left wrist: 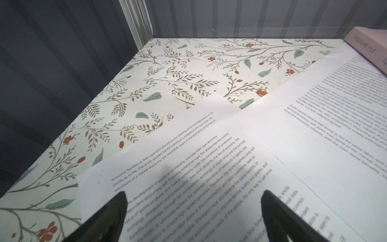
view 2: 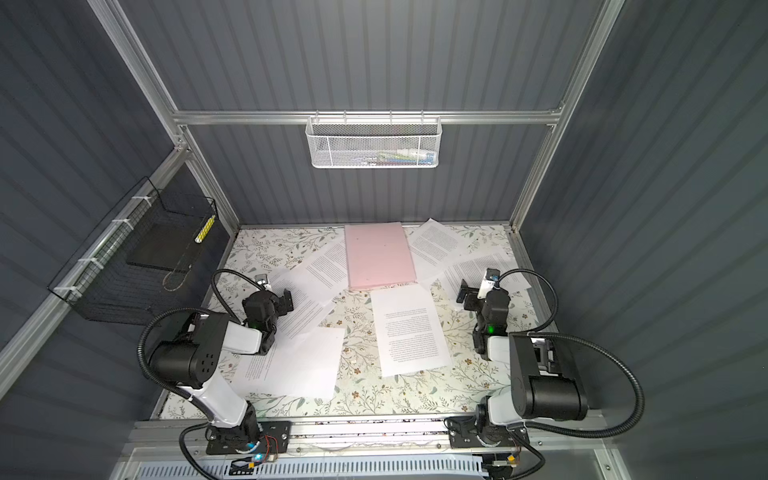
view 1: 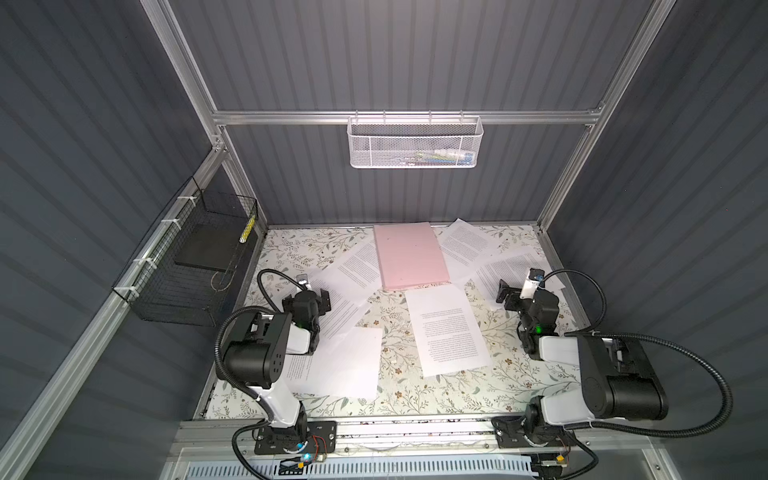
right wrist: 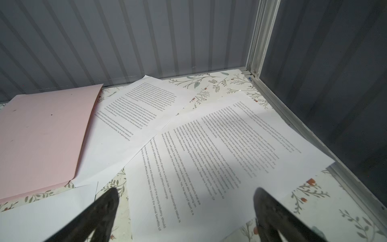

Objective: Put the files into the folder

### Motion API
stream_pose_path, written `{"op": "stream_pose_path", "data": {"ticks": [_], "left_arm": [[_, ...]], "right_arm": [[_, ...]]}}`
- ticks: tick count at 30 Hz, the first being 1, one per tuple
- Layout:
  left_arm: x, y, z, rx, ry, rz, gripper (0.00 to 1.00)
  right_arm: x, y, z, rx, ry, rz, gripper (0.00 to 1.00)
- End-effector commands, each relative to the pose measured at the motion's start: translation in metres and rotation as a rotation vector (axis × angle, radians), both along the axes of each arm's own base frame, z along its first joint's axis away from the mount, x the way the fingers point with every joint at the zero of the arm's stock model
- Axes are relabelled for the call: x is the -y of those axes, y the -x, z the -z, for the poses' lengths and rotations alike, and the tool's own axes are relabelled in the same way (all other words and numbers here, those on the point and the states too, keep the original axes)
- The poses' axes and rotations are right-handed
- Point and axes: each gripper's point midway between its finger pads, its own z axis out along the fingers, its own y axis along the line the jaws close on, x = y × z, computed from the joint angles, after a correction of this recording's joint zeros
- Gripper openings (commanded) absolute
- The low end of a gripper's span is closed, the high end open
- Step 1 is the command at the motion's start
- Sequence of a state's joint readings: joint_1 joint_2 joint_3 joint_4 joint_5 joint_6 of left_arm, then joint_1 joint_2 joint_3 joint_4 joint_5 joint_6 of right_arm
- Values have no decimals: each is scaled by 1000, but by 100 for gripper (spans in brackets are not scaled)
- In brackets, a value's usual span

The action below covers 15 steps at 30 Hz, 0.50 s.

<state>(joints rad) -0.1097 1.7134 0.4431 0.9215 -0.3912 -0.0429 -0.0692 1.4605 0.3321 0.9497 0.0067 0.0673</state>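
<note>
The pale pink folder (view 1: 409,255) (view 2: 378,255) lies shut at the back middle of the floral table, with its spine (left wrist: 368,48) and cover (right wrist: 41,136) in the wrist views. Several printed white files lie scattered around it: one in the middle (view 1: 449,328) (view 2: 409,328), some at the left (view 1: 357,266) (left wrist: 188,171), some at the right (view 1: 465,243) (right wrist: 209,150). My left gripper (view 1: 322,299) (left wrist: 193,193) hovers open over the left sheets. Over the right sheets, my right gripper (view 1: 505,291) (right wrist: 186,189) is open too. Neither holds anything.
A black wire basket (view 1: 195,266) holding a flat black slab (view 1: 203,249) hangs on the left wall. A white mesh basket (view 1: 415,143) hangs on the back rail. Aluminium frame posts and grey walls close in the floral table (view 1: 395,399) on three sides.
</note>
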Motion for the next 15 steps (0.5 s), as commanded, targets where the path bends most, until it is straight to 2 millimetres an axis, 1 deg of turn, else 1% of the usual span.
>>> {"op": "stream_pose_path", "data": {"ticks": [1,15], "left_arm": [[0,-6,-8,28,-12,8,100],[0,-6,-8,30,-12,8,100]], "right_arm": [[0,1,-4,20,1,-1,99],[-1,1,-4,23,3,-1,99]]}}
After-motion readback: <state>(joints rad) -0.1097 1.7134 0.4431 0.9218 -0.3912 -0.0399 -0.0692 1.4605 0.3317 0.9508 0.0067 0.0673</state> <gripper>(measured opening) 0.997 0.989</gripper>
